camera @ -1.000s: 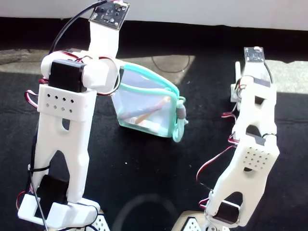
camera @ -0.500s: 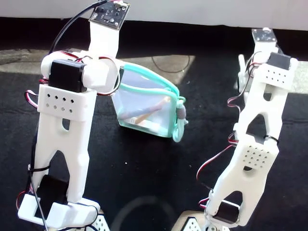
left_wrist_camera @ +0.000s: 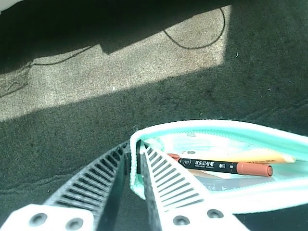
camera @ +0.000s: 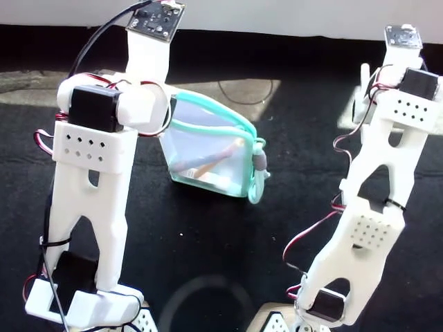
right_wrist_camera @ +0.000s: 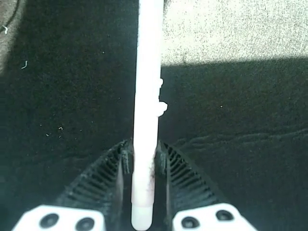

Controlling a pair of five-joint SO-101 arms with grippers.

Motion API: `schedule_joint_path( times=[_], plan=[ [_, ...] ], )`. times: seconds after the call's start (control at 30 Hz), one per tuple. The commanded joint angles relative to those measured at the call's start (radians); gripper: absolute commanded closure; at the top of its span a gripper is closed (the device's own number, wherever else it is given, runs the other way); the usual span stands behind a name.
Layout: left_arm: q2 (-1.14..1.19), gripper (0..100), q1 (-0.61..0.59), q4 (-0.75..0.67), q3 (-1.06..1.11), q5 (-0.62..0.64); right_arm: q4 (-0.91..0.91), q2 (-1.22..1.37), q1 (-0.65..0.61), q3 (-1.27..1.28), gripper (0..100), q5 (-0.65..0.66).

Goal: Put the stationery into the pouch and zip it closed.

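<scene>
A translucent pouch with mint-green zipper trim stands on the black cloth, its mouth open. Inside lie a black marker with a brown cap and other stationery I cannot make out. My left gripper is shut on the zipper rim at the pouch's left end. My right gripper is shut on a white pen, which sticks out well past the fingertips. In the high view the right arm stands raised at the right, apart from the pouch, with the white pen beside its upper link.
A grey zipper pull and a green strap loop hang at the pouch's right end. Beyond the pouch a sunlit patch carries a thin cable loop. Dark cloth lies between the pouch and the right arm.
The right arm has lifted and swung toward the back right, carrying the white pen. The left arm and the pouch have stayed put.
</scene>
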Motion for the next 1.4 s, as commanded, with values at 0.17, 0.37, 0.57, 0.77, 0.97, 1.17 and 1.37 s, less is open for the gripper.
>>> schedule_joint_path(
  times=[0.17,0.37,0.57,0.77,0.97,1.17,1.37],
  plan=[
    [0.044,99,-0.015,0.029,0.012,0.005,-0.087,-0.423,-0.091,0.647,99.3,-0.043],
    [0.044,99,-0.015,0.014,0.012,0.005,-0.484,-0.674,-0.105,1.376,99.3,-0.058],
    [0.044,99,-0.015,0.008,0.012,0.005,-0.796,-0.811,-0.111,1.735,99.3,-0.058],
    [0.044,99,-0.015,0.008,0.005,0.006,-0.792,-0.809,-0.11,1.827,99.3,-0.058],
    [0.044,99,-0.013,0.008,0.01,0.006,-0.773,-0.811,-0.113,1.879,91.6,-0.058],
    [0.044,99,-0.013,0.008,0.005,0.006,-0.704,-0.814,-0.114,1.837,75.9,-0.058],
    [0.044,99,-0.015,0.008,0.008,0.006,-0.588,-0.811,-0.114,1.652,79.3,-0.066]
  ],
)
